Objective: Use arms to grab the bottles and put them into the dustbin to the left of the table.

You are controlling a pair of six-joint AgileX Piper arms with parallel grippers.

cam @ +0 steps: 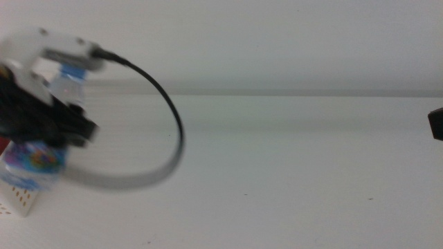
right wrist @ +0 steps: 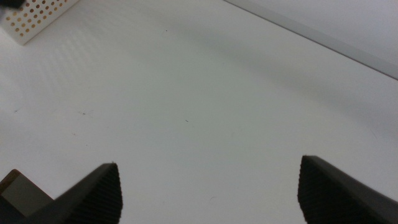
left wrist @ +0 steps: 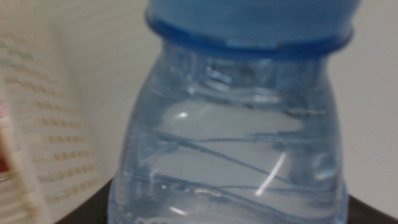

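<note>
My left gripper is at the far left of the table, blurred, and shut on the clear water bottle with a blue cap. It holds the bottle upright above the white perforated dustbin. In the left wrist view the bottle fills the picture and the dustbin's wall is beside it. A red patch shows in the dustbin; I cannot tell if it is the soda can. The yellow juice bottle is out of view. My right gripper is open and empty over bare table, at the right edge of the middle view.
The left arm's black cable loops out over the table to the right of the gripper. A corner of the dustbin shows in the right wrist view. A pale wall rises behind the table's far edge.
</note>
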